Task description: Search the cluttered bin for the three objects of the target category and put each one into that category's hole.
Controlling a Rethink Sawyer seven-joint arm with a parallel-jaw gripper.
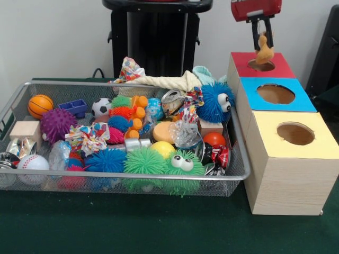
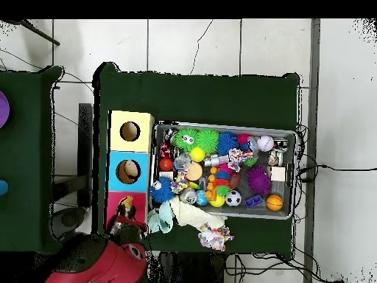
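Observation:
My gripper (image 1: 263,36) hangs at the top right of the front view, shut on a small yellow-tan plush toy (image 1: 264,53). The toy dangles just above the hole (image 1: 261,65), a round dark opening in the red panel on the farthest wooden box. In the overhead view the toy (image 2: 124,203) sits over the red panel (image 2: 118,215), with my red arm (image 2: 96,263) below it. The bin (image 1: 132,177), a shallow wire-mesh basket, stands to the left of the boxes and is packed with toys. It also shows in the overhead view (image 2: 221,125).
The blue-panelled hole (image 1: 275,93) and the yellow-panelled hole (image 1: 295,133) lie in front of the red one. The bin holds a basketball (image 1: 40,105), a baseball (image 1: 33,163), a blue fuzzy monster (image 1: 216,101) and green spiky balls (image 1: 145,161). A rope toy (image 1: 169,82) drapes over its far rim.

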